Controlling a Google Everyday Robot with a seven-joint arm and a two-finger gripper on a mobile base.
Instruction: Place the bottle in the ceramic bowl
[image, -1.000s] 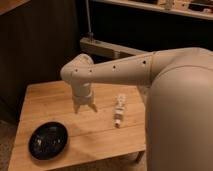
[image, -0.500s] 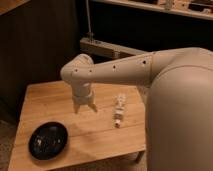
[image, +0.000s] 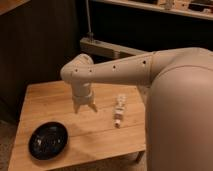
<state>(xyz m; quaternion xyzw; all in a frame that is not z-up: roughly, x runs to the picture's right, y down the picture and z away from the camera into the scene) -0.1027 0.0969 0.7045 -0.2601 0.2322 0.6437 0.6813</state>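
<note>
Gripper (image: 85, 109), fingers (image: 77, 107) apart, above pale wooden table (image: 100, 136); dark wall (image: 40, 45) behind.

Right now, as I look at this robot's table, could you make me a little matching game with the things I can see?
Things:
1. bottle
2. ceramic bowl
3. tool
4. table

Descriptions:
A. black and glossy, near the table's front left corner
B. light wood
C. lying on its side, to the right of the tool
D. pointing down over the table's middle, open and holding nothing

Pairs: 1-C, 2-A, 3-D, 4-B
</note>
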